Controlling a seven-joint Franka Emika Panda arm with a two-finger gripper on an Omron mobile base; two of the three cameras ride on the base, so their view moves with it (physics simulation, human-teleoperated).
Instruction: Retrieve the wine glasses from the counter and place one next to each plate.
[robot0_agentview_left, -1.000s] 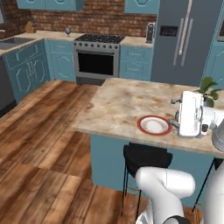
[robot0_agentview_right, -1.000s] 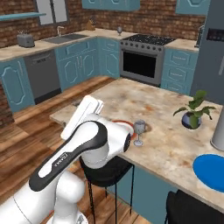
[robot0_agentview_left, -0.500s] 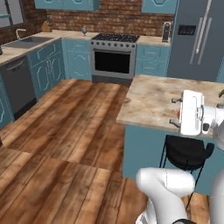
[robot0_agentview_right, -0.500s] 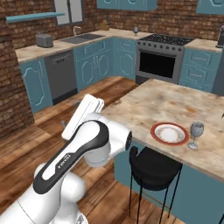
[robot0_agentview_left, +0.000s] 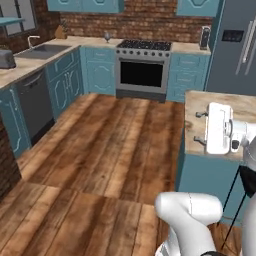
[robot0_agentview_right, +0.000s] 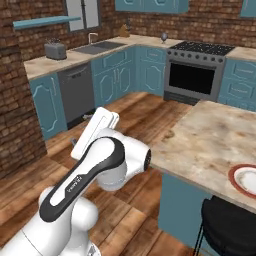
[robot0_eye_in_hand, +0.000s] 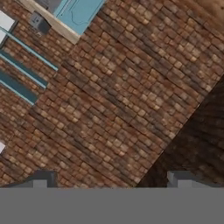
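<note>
Fingers (robot0_eye_in_hand: 43, 180) stand wide apart with nothing between them, their two dark tips rising at 6 o'clock of the hand view against a red-brown brick wall (robot0_eye_in_hand: 113, 87).

One small wine glass (robot0_agentview_right: 163, 36) stands on the far tabletop (robot0_agentview_right: 145, 41) at 12 o'clock of the right base view, just left of the stove (robot0_agentview_right: 202, 49); in the left base view it sits at about 11 o'clock beside the stove's left edge. The other glass I cannot make out.

The white plate with a red-brown rim (robot0_agentview_right: 245, 180) lies on the island tabletop (robot0_agentview_right: 210, 145) at 3 o'clock of the right base view, cut by the picture's edge, with a black stool (robot0_agentview_right: 227, 225) below it at 5 o'clock.

Along the left wall run teal cabinets (robot0_agentview_right: 50, 100), a sink (robot0_agentview_right: 97, 47) and a toaster (robot0_agentview_right: 55, 50) at 10 o'clock. Wooden floor (robot0_agentview_left: 100, 150) spreads between the tabletops.
</note>
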